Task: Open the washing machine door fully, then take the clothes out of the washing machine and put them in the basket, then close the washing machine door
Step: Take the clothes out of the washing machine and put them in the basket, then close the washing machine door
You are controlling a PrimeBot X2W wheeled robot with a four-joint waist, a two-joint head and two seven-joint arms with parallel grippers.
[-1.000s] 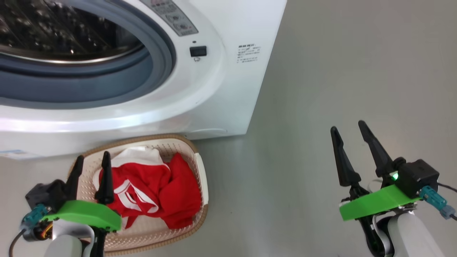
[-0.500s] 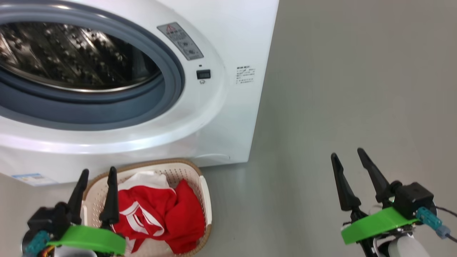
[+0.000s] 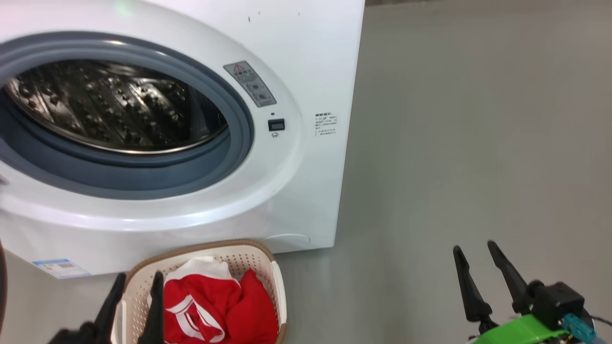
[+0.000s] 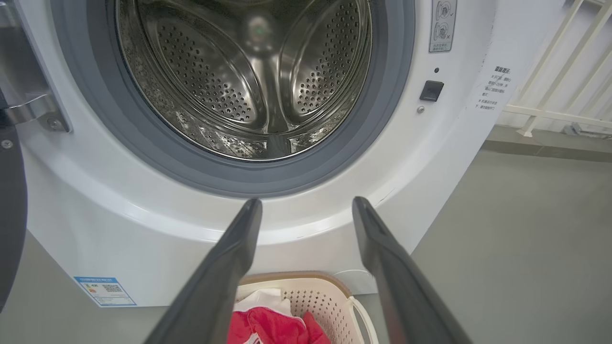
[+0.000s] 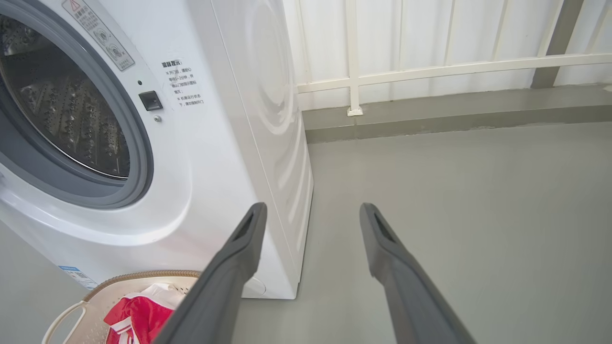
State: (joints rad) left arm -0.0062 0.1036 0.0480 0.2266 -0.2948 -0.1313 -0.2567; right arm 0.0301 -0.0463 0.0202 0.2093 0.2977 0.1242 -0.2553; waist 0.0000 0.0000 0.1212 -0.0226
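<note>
Clothes (image 3: 210,310) lie heaped in the basket (image 3: 239,262), bright red with white stripes and a bit of white cloth at the back. They are the nearest thing to our left gripper (image 3: 138,282). In the head view its two dark fingers stand over the basket's left end, with the heap just to their right. We see those fingers spread wide with nothing between them. In the left wrist view the basket's brown rim and the red cloth sit low between them. Our right gripper (image 3: 474,248) is well apart from the basket, off to its right over bare grey floor (image 3: 454,143). Its fingers are likewise parted and hold nothing. Just beyond the basket, ahead of the left gripper, rises the washing machine (image 3: 296,48), the basket's far rim close against its white front. A small blue sticker (image 3: 60,267) sits low on that front, to the left of the left gripper's fingers. Higher up, past the fingertips, the opening stands uncovered — a grey-blue gasket (image 3: 143,177) rings the perforated steel drum (image 3: 114,110), and we see no cloth in the part of it that shows. At the far left of the left wrist view a dark curved edge of the washing machine door (image 4: 8,215) hangs below a metal hinge (image 4: 28,110), swung clear of the opening. Farthest off, beyond the right gripper and past the machine's side panel, a white railing (image 5: 430,67) runs along the back of the floor.
</note>
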